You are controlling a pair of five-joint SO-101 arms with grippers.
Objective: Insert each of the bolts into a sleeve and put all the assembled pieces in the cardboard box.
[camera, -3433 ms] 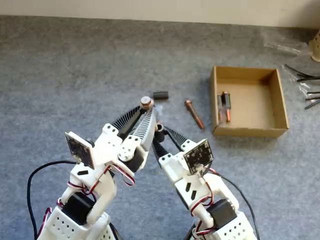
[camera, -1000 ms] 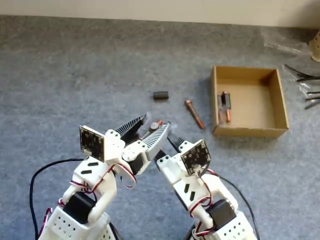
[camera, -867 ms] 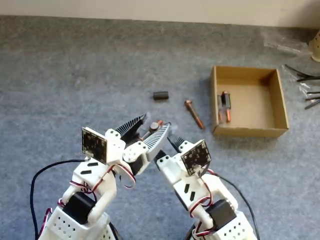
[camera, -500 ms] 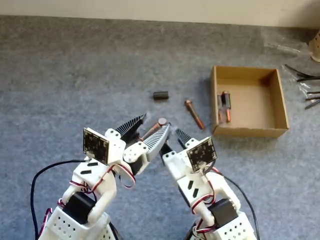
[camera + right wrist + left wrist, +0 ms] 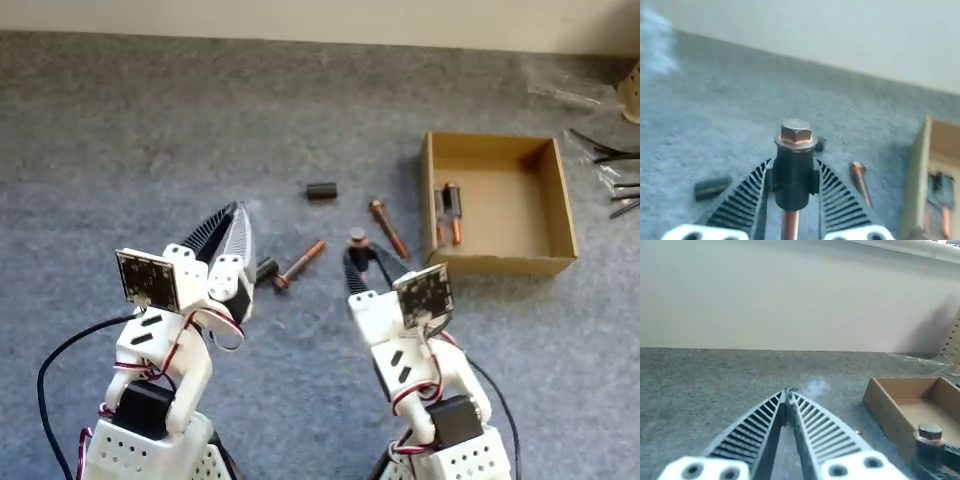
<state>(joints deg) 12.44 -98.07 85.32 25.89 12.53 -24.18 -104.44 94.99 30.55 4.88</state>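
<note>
My right gripper (image 5: 358, 268) (image 5: 792, 192) is shut on a black sleeve (image 5: 792, 176) with a copper bolt through it, the bolt head (image 5: 357, 238) (image 5: 795, 134) on top. My left gripper (image 5: 232, 222) (image 5: 789, 394) is shut with nothing in it, out to the left. Between the arms a loose bolt (image 5: 300, 265) lies on the carpet beside a black sleeve (image 5: 266, 269) (image 5: 712, 188). Another sleeve (image 5: 321, 191) and another bolt (image 5: 388, 228) (image 5: 860, 182) lie farther off. The cardboard box (image 5: 560, 200) (image 5: 890, 405) holds two assembled pieces (image 5: 450, 210).
The grey carpet runs up to a pale wall at the back. Cables and a plastic bag (image 5: 600, 150) lie beyond the box at the right edge. A black cable (image 5: 60, 350) trails from the left arm's base.
My left gripper has swung left. My right gripper has shifted right toward the box with the sleeved bolt upright.
</note>
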